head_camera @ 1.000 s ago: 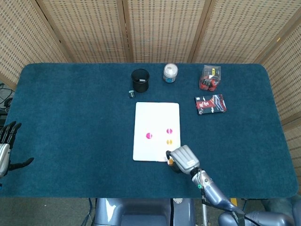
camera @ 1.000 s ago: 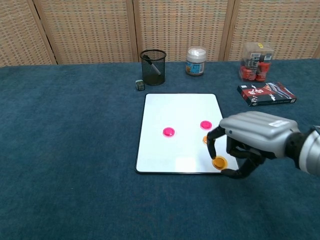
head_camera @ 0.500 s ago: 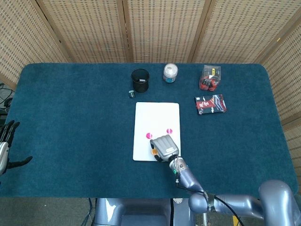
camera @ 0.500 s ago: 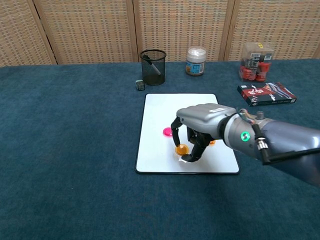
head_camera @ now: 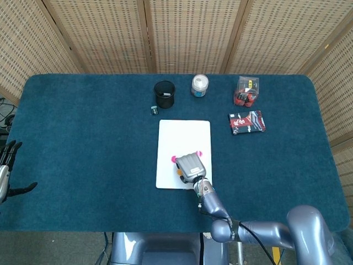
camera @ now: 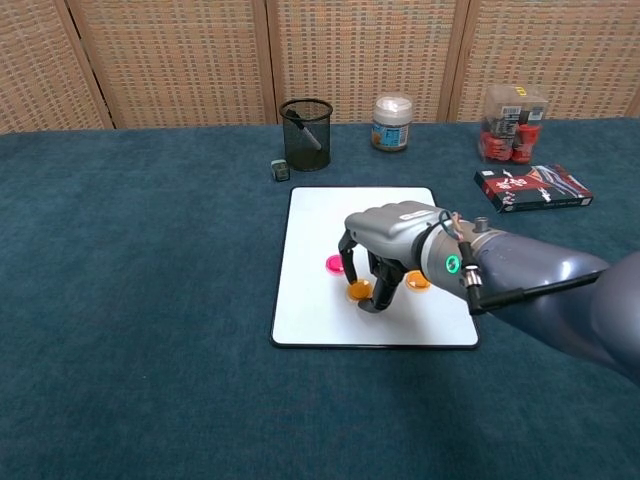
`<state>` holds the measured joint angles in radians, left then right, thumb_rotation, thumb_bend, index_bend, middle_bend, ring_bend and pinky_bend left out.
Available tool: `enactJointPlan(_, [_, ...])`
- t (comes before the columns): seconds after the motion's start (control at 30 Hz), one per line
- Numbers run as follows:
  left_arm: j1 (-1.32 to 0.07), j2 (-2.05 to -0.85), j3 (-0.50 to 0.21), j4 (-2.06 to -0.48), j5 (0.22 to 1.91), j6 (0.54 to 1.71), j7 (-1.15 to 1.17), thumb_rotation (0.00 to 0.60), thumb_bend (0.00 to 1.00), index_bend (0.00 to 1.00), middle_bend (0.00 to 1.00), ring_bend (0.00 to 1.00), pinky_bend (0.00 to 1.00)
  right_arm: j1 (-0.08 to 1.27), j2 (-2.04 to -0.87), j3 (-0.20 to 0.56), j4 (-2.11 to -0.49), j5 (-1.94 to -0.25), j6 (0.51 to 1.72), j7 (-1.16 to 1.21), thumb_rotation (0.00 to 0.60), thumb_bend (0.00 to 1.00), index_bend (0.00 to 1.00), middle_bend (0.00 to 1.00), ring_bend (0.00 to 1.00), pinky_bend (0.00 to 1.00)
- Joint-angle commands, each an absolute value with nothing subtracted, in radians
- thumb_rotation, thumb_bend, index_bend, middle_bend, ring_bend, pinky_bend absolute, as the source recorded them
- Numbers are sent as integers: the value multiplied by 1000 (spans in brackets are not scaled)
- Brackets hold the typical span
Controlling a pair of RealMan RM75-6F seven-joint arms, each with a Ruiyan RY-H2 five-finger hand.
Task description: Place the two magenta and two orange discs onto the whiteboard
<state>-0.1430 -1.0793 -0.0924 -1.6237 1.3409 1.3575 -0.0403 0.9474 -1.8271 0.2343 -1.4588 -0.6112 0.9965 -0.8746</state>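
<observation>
While my right robot hand (head_camera: 190, 165) sits over the lower part of the whiteboard (head_camera: 183, 132) in the head view, it covers most of what lies under it: I can only make out slivers of magenta at either side of it and a speck of orange at its near edge, so from here I cannot tell what the fingers are doing. My left robot hand (head_camera: 6, 168) hangs at the far left edge of the bench (head_camera: 83, 138), fingers apart and holding nothing. From the chest view the picture is plainer: my right robot hand (camera: 385, 255) arches over the whiteboard (camera: 300, 310) with fingertips curled down around an orange disc (camera: 359, 291), which looks to be on or just above the surface, seemingly pinched. A magenta disc (camera: 334, 264) lies just behind it, partly hidden, and a second orange disc (camera: 418, 281) rests on the board to the right; the second magenta is hidden here. To finish well, I judge I should settle the disc flat, spread the fingers gently, then lift straight up so nothing drags it or nudges its neighbours.
</observation>
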Motion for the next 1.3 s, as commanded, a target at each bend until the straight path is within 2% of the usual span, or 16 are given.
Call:
enactJointPlan(0.03, [-143,-1080,-92,-1625,1342,1357,-40,600,0,0,0,0,0,952,-1831,231,-1455,-607,1001,-878,600,388,519,943,983,1000])
enactJointPlan(1.3, [-138,-1068,-92,-1629,1350,1368,-63,600,0,0,0,0,0,996,-1880,218,-1424,-566,1047,-882,600,388,519,943,983,1000])
